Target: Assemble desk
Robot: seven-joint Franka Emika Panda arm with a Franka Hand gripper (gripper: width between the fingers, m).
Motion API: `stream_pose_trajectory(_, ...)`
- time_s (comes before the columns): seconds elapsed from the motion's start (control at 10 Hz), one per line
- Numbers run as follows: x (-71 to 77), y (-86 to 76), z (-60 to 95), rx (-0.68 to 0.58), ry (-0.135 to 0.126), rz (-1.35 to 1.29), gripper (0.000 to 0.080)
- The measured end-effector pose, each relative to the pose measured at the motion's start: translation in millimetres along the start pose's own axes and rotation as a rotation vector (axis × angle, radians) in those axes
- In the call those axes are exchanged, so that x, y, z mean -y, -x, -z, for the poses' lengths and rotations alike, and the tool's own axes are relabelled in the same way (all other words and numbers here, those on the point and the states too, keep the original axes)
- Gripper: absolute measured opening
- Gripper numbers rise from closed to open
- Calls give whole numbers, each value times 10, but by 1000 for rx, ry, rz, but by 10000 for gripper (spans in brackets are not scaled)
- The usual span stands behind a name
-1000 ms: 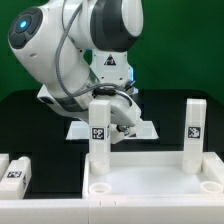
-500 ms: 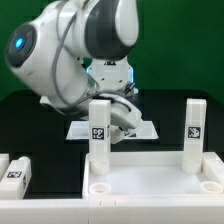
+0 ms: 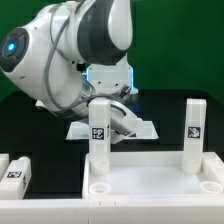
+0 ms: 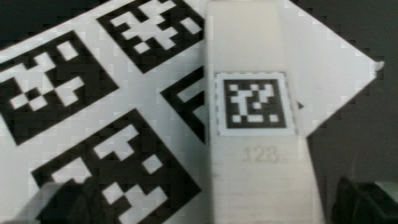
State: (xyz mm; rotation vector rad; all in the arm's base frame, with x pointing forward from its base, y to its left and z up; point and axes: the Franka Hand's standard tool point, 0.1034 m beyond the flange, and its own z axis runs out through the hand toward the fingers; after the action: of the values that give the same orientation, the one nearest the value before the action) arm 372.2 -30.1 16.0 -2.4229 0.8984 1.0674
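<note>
The desk is sitting unfinished at the front of the black surface [image 3: 30, 125]; its rimmed top [image 3: 150, 180] is lying flat along the bottom of the exterior view; two legs are standing upright in its far corner sockets, one leg [image 3: 98, 130] towards the exterior view's left and a second leg [image 3: 195, 128] at the exterior view's right, each showing a square tag on its front face; loose legs [image 3: 15, 172] are lying on the surface just off the top's end at the exterior view's left, apart from it.

The arm [image 3: 70, 60] is bending down from the exterior view's upper left; the hand [image 3: 118, 114] is hanging low just behind the first leg, partly hidden by it, over the marker board [image 3: 146, 128], which is lying flat on the surface behind the top.

In the wrist view a tagged white leg [image 4: 253, 110] is filling the middle, with the marker board's [image 4: 89, 110] large tags behind it; dark, blurred fingertips [image 4: 64, 196] are showing on either side of that leg, clear of it; the hand's jaws are standing wide and gripping nothing; whether it is touching the leg at any point cannot be told.
</note>
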Motion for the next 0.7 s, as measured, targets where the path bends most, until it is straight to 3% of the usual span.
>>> stream_pose_trajectory(0.1, -4, 19, -13, 16, -13, -13, 649)
stream_pose_trajectory(0.5, 6, 26, -33, 18, -10, -32, 649)
stream_pose_trajectory(0.7, 23, 41, -91, 34, -73, -73, 649)
